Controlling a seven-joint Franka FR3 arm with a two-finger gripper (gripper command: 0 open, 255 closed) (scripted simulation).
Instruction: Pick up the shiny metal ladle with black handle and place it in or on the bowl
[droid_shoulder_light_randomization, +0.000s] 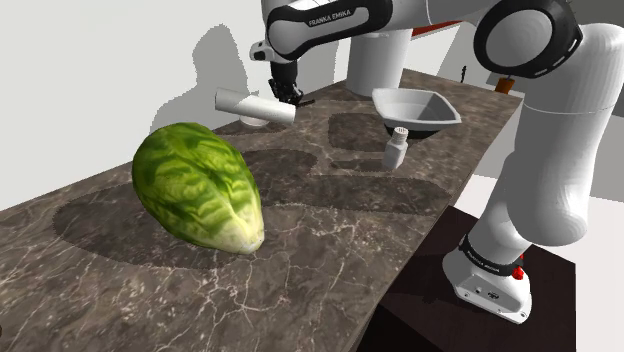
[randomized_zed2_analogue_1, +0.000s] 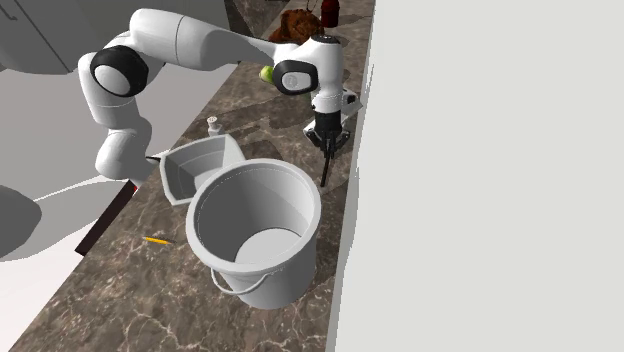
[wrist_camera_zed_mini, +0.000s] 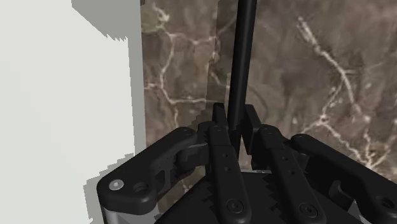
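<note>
As you are looking down from the shoulder view, you are seeing the white arm reaching over the dark brown marbled counter (droid_shoulder_light_randomization: 330, 250), with the all-black two-finger gripper (droid_shoulder_light_randomization: 285, 95) hanging near the pale wall at the counter's far edge. A large green leafy lettuce head (droid_shoulder_light_randomization: 200, 185) is lying nearer the camera, and the pale grey squarish bowl (droid_shoulder_light_randomization: 418, 108) is sitting toward that view's right, a small white bottle (droid_shoulder_light_randomization: 397, 148) standing upright just in front of it. Moving to the second exterior view, you are watching the gripper (randomized_zed2_analogue_1: 327, 145) pointing down and the thin black-handled ladle (randomized_zed2_analogue_1: 325, 170) held crosswise in its fingers, roughly level, just beside the wall and well apart from the bowl (randomized_zed2_analogue_1: 185, 170); you cannot tell whether the ladle is touching the counter. A big white bucket (randomized_zed2_analogue_1: 255, 235) is standing just beside the bowl, and a small yellow pencil (randomized_zed2_analogue_1: 155, 240) is lying near the bucket. Through the wrist view, the black fingers (wrist_camera_zed_mini: 222, 159) are pinching the ladle (wrist_camera_zed_mini: 243, 57) by its handle, which is running out sideways from the gripper (wrist_camera_zed_mini: 235, 121) over the marbled surface beside the wall.
</note>
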